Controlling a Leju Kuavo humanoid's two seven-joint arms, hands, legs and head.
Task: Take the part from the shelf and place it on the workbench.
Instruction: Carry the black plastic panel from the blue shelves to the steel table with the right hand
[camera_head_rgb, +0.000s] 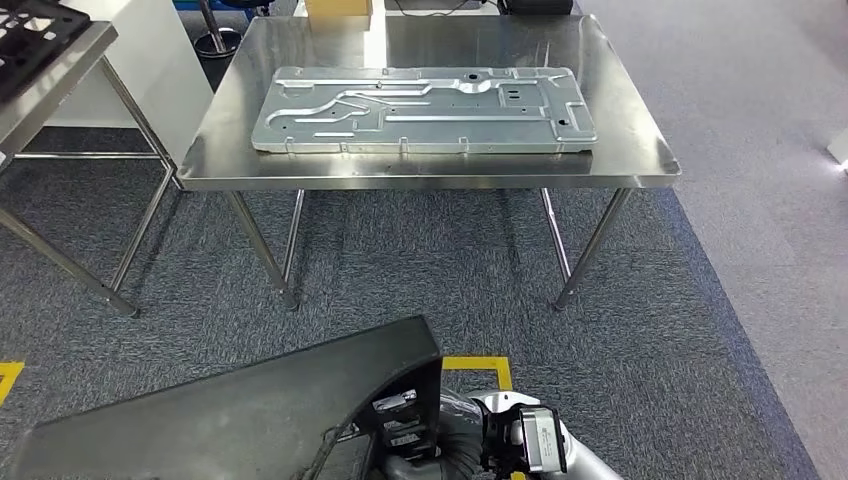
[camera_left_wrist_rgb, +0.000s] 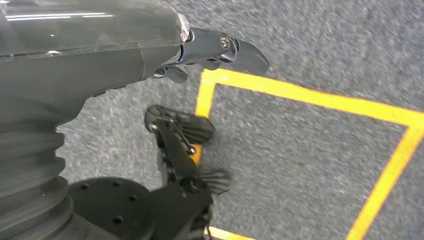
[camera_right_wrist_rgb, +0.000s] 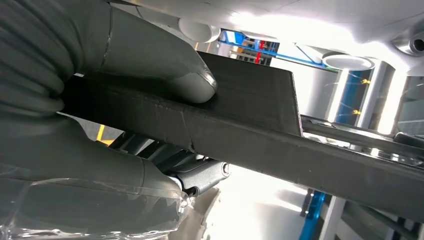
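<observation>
Standing across the carpet, the steel workbench (camera_head_rgb: 640, 150) carries a long stamped metal panel (camera_head_rgb: 425, 110) lengthwise, nearer its front edge. Low in the head view, the dark flat part (camera_head_rgb: 240, 410) runs sideways, clamped between the right hand (camera_right_wrist_rgb: 100, 135)'s thumb and fingers. The left hand (camera_left_wrist_rgb: 200, 55) holds nothing, its fingers apart.

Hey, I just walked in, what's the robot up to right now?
The robot is carrying a flat dark part, gripped by its right hand with the thumb pressed on one face and fingers under it. It stands on grey carpet facing a steel workbench, with some floor between them. A large silver stamped metal panel lies on the workbench. The left hand hangs toward the floor, over yellow floor tape, holding nothing. The part has not been set down yet.
</observation>
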